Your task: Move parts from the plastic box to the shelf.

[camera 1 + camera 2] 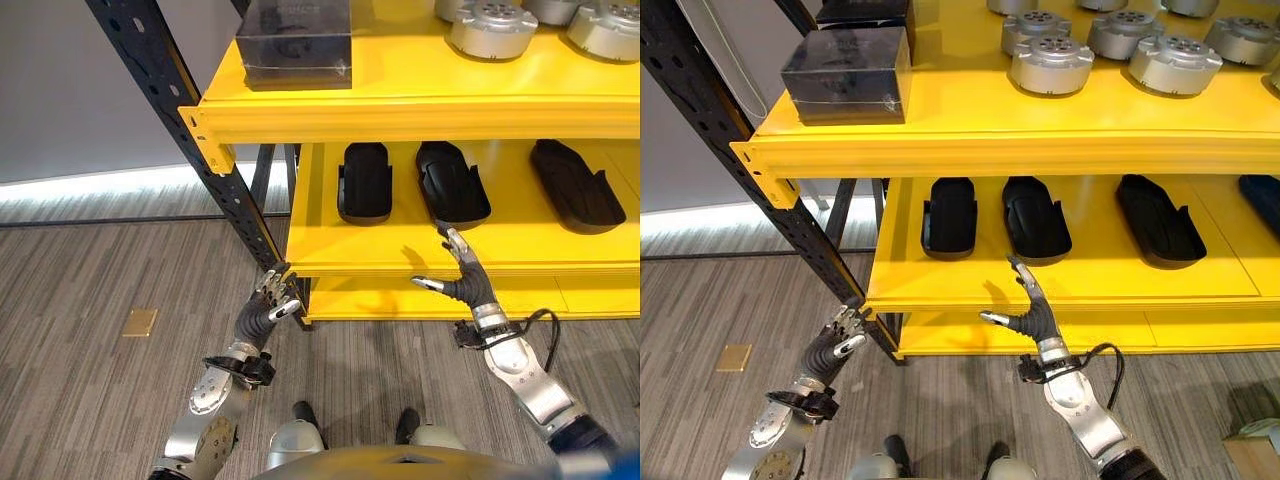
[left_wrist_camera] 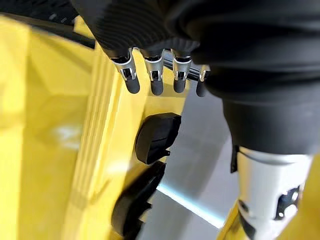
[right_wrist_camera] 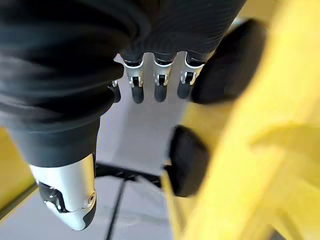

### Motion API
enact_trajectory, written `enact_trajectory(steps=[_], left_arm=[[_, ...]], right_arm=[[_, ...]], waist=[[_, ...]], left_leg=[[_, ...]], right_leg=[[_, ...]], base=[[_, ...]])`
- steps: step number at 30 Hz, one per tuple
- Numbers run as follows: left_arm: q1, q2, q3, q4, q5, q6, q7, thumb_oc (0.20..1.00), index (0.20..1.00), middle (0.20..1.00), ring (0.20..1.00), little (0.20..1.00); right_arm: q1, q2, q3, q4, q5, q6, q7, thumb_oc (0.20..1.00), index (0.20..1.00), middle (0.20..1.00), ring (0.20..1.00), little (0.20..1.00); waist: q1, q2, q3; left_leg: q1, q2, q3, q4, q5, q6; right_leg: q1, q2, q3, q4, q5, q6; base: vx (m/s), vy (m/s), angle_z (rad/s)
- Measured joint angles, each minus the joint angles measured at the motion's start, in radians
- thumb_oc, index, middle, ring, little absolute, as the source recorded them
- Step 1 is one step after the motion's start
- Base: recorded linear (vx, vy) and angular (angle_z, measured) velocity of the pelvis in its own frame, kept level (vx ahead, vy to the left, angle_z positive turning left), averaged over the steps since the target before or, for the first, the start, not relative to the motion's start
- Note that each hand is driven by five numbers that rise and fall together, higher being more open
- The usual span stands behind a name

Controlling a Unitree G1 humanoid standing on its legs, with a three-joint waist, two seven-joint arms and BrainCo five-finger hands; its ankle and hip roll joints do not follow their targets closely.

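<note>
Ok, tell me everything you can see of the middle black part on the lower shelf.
The middle black part is a long, glossy black shell, plastic by its look, rounded at the far end and broader toward the front. It lies flat on the yellow lower shelf, lengthwise front to back, between two other black parts and apart from both. Nothing touches it. The right hand is raised just in front of it, fingers straight, holding nothing and not in contact.
</note>
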State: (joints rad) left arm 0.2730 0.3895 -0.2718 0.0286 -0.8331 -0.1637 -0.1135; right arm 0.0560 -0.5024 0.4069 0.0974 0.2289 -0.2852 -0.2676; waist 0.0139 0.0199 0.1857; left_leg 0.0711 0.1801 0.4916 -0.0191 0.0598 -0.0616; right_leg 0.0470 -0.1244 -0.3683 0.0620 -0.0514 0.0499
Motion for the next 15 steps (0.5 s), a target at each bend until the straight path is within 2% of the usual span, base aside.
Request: enact_trajectory(steps=[2, 4, 5, 8, 9, 15], left_arm=[[0.015, -0.02, 0.023, 0.033, -0.021, 0.019, -0.012, 1.0, 1.0, 1.0, 1.0, 1.0], [0.066, -0.046, 0.08, 0.113, -0.077, 0.051, -0.045, 1.0, 1.0, 1.0, 1.0, 1.0], [0.121, -0.062, 0.12, 0.125, -0.143, 0.062, -0.12, 1.0, 1.0, 1.0, 1.0, 1.0], [0.166, -0.066, 0.141, 0.152, -0.202, 0.071, -0.216, 1.0, 1.0, 1.0, 1.0, 1.0], [0.171, -0.068, 0.145, 0.203, -0.207, 0.072, -0.259, 1.0, 1.0, 1.0, 1.0, 1.0], [0.157, -0.086, 0.226, 0.321, -0.207, 0.065, -0.271, 1.0, 1.0, 1.0, 1.0, 1.0]], right_arm=[[0.025, 0.009, -0.017, 0.04, 0.045, 0.026, 0.035, 1.0, 1.0, 1.0, 1.0, 1.0], [0.104, 0.022, -0.104, 0.091, 0.084, 0.064, 0.093, 1.0, 1.0, 1.0, 1.0, 1.0], [0.169, 0.028, -0.171, 0.099, 0.135, 0.082, 0.149, 1.0, 1.0, 1.0, 1.0, 1.0], [0.213, 0.032, -0.217, 0.166, 0.198, 0.104, 0.202, 1.0, 1.0, 1.0, 1.0, 1.0], [0.215, 0.054, -0.235, 0.23, 0.236, 0.129, 0.254, 1.0, 1.0, 1.0, 1.0, 1.0], [0.216, 0.109, -0.243, 0.298, 0.29, 0.169, 0.335, 1.0, 1.0, 1.0, 1.0, 1.0]], waist=[[0.0, -0.001, -0.003], [-0.006, -0.006, -0.016], [-0.011, -0.021, -0.023], [-0.008, -0.036, -0.033], [-0.01, -0.044, -0.041], [-0.004, -0.049, -0.058]], left_leg=[[0.011, -0.002, 0.017, -0.012, 0.001, 0.0], [0.033, -0.009, 0.023, -0.034, 0.002, -0.002], [0.036, -0.009, 0.027, -0.039, 0.003, -0.003], [0.049, -0.01, 0.034, -0.051, 0.004, -0.005], [0.053, -0.011, 0.034, -0.055, 0.004, -0.005], [0.064, -0.015, 0.035, -0.066, 0.006, -0.007]], right_leg=[[0.004, 0.0, 0.001, -0.02, 0.011, 0.007], [0.03, 0.004, 0.0, -0.047, 0.015, 0.013], [0.032, 0.006, -0.001, -0.054, 0.016, 0.014], [0.042, 0.009, 0.001, -0.065, 0.018, 0.016], [0.049, 0.01, 0.0, -0.073, 0.018, 0.017], [0.061, 0.011, -0.002, -0.086, 0.018, 0.022]], base=[[-0.02, -0.021, -0.16], [-0.03, -0.05, -0.1], [-0.04, -0.052, 0.0], [-0.01, -0.026, -0.04], [0.01, -0.032, -0.02], [0.0, -0.011, 0.0]])
